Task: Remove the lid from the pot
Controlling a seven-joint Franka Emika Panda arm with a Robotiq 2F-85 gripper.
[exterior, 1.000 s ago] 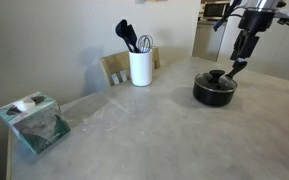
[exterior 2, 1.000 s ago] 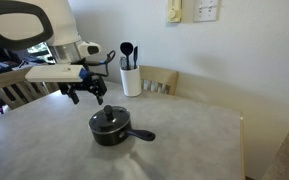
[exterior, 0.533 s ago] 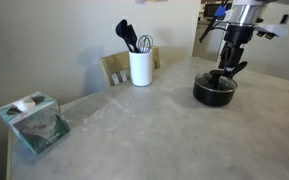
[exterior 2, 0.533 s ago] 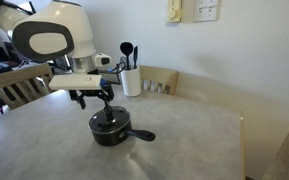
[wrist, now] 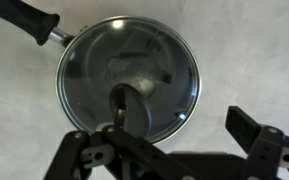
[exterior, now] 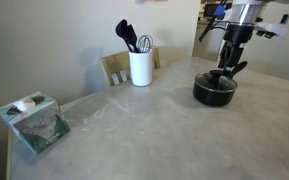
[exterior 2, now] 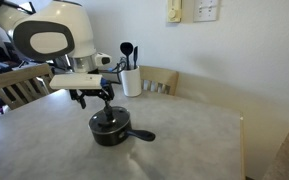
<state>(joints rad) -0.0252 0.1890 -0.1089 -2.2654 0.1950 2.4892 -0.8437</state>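
The small black pot (exterior: 214, 94) stands on the grey table, its long handle (exterior 2: 142, 134) pointing away from the arm. The dark domed lid (wrist: 134, 70) sits on it, reflective, with the black knob (wrist: 130, 102) at its centre. The lid also shows in both exterior views (exterior: 215, 80) (exterior 2: 109, 119). My gripper (wrist: 164, 138) hangs straight above the lid, open, with one finger close beside the knob and the other finger (wrist: 248, 128) out past the pot's rim. In the exterior views the gripper (exterior: 227, 68) (exterior 2: 104, 100) is just over the lid, holding nothing.
A white utensil holder (exterior: 140, 67) with black utensils stands at the table's back by the wall, also seen in an exterior view (exterior 2: 131, 80). A tissue box (exterior: 33, 121) sits near a table corner. Wooden chairs (exterior 2: 162, 80) stand behind the table.
Since a second ago the arm has shifted slightly sideways and come down a little over the pot. Over the last half second nothing has visibly moved.
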